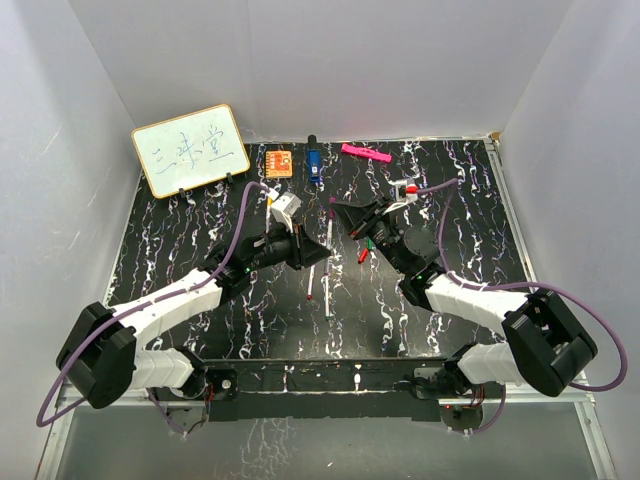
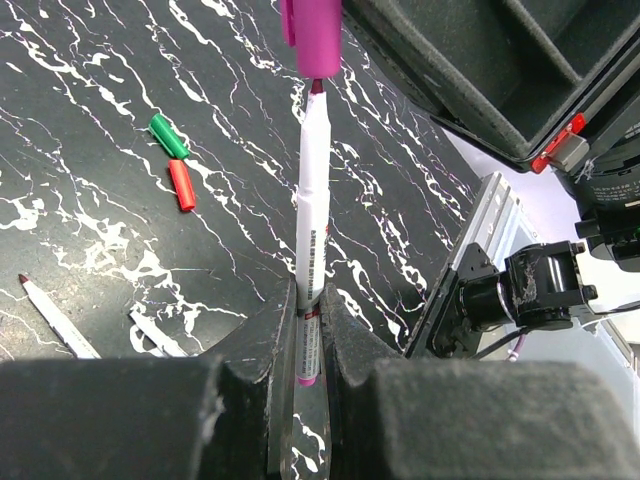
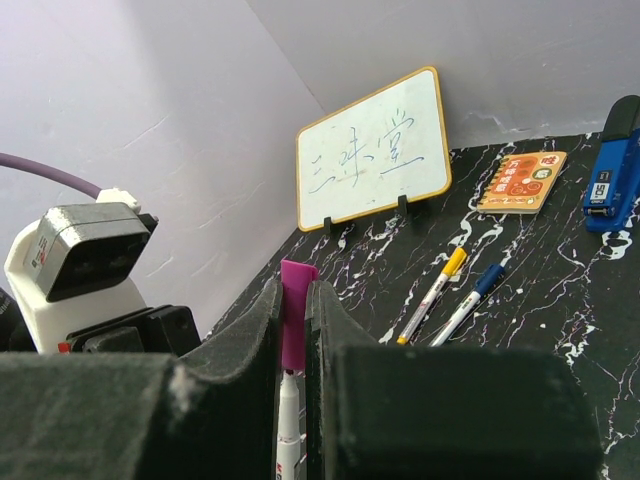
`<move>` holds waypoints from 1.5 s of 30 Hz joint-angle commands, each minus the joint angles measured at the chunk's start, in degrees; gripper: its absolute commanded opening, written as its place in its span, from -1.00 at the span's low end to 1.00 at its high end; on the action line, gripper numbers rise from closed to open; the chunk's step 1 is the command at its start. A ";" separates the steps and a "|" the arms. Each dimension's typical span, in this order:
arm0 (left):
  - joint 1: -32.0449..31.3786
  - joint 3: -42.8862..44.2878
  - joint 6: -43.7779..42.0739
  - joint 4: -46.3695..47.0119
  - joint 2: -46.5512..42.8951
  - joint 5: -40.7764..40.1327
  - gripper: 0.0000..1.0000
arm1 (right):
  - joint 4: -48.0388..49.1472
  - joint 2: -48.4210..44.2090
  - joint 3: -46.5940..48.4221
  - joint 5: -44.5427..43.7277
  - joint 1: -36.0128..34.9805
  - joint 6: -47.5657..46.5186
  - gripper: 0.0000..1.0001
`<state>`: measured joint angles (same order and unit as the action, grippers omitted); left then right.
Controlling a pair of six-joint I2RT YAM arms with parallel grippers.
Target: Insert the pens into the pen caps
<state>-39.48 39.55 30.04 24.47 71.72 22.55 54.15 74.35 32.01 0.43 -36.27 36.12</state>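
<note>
My left gripper (image 2: 308,300) is shut on the lower barrel of a purple-ended white pen (image 2: 310,210), which stands up from the jaws. My right gripper (image 3: 293,290) is shut on the purple cap (image 3: 293,325). In the left wrist view the pen's dark tip sits right at the mouth of the purple cap (image 2: 312,35). The two grippers (image 1: 318,252) (image 1: 340,212) meet over the table's middle. A green cap (image 2: 168,135) and a red cap (image 2: 182,185) lie loose on the table. A red-tipped pen (image 2: 55,315) and another uncapped pen (image 2: 155,335) lie nearby.
A yellow-capped pen (image 3: 432,293) and a blue-capped pen (image 3: 470,300) lie side by side. At the back stand a whiteboard (image 1: 190,150), an orange square (image 1: 279,162), a blue stapler (image 1: 313,163) and a pink bar (image 1: 365,153). White walls enclose the table.
</note>
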 commanded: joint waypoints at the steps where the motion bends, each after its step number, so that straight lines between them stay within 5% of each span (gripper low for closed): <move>1: -0.15 0.59 -0.42 2.55 -1.04 -0.39 -1.00 | 2.10 -0.97 0.07 0.75 -0.33 0.14 -1.00; 21: -0.13 0.26 1.65 5.43 -2.61 -4.16 -1.00 | 2.18 0.57 -1.39 1.98 -3.27 -0.27 -1.00; 45: -0.07 4.53 -1.83 6.29 -5.47 -17.36 -1.00 | -15.15 0.78 1.47 4.69 -6.38 -7.18 -1.00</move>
<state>-40.38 38.54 30.79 23.20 68.18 12.34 49.34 74.61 32.88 2.07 -40.21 31.99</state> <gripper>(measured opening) 0.074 0.068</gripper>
